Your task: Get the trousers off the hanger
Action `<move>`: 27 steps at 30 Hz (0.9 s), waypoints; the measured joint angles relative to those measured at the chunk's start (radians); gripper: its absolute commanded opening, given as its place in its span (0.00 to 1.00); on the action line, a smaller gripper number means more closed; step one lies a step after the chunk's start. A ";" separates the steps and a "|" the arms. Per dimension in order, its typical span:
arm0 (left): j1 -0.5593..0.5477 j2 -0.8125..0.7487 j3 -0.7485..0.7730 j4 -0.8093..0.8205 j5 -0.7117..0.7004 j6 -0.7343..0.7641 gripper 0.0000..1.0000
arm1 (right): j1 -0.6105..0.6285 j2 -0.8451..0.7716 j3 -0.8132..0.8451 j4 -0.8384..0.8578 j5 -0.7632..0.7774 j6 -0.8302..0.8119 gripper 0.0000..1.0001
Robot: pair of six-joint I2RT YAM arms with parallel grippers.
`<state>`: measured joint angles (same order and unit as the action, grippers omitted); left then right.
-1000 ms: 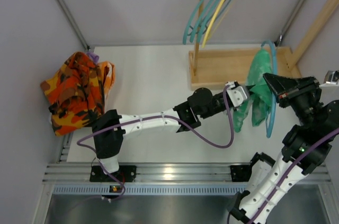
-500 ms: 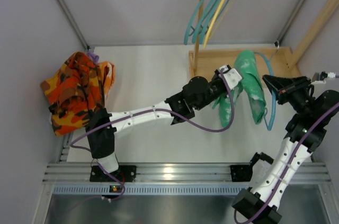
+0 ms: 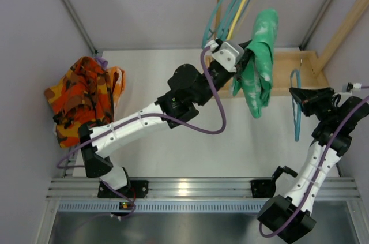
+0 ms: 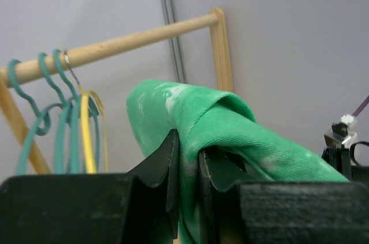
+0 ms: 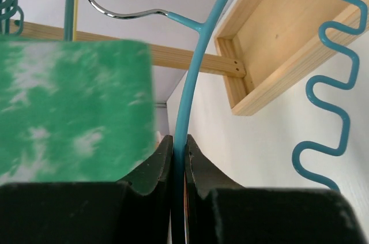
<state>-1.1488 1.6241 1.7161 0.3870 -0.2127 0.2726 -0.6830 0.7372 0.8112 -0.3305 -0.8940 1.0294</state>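
Observation:
The green trousers mottled with white [image 3: 258, 65] hang in the air, off the hanger, pinched in my left gripper [image 3: 245, 59], which is shut on a fold of the cloth [image 4: 190, 140]. My right gripper [image 3: 297, 95] is shut on the blue wire hanger [image 3: 296, 108], its thin rod [image 5: 193, 77] clamped between the jaws. The hanger is bare and hangs near the right wall. The orange-red-brown patterned trousers [image 3: 81, 100] lie in a heap at the table's left, with a bit of purple cloth [image 3: 101, 60] peeping out behind them.
A wooden rack with a base tray [image 3: 282, 71] and an upright post [image 3: 218, 19] stands at the back right. Several teal hangers and a yellow one [image 3: 233, 7] hang from its rail [image 4: 115, 48]. Grey walls close in on both sides.
My left arm has lifted the green trousers up and to the left, sliding them off the blue hanger. The right gripper with the hanger has moved down.

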 measured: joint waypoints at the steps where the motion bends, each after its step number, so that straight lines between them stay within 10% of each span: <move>1: 0.000 -0.019 0.002 0.000 -0.006 -0.001 0.00 | 0.000 0.012 0.000 -0.006 0.010 -0.018 0.00; 18: 0.018 -0.539 -0.254 -0.092 -0.105 0.073 0.00 | 0.000 0.130 0.090 -0.011 0.037 -0.190 0.00; 27: 0.406 -0.741 -0.348 -0.188 -0.194 0.073 0.00 | 0.000 0.194 0.200 -0.042 0.001 -0.250 0.00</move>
<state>-0.7433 0.8829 1.3678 0.1986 -0.4065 0.3458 -0.6830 0.9314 1.0107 -0.3725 -0.8932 0.7792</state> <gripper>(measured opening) 0.169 0.079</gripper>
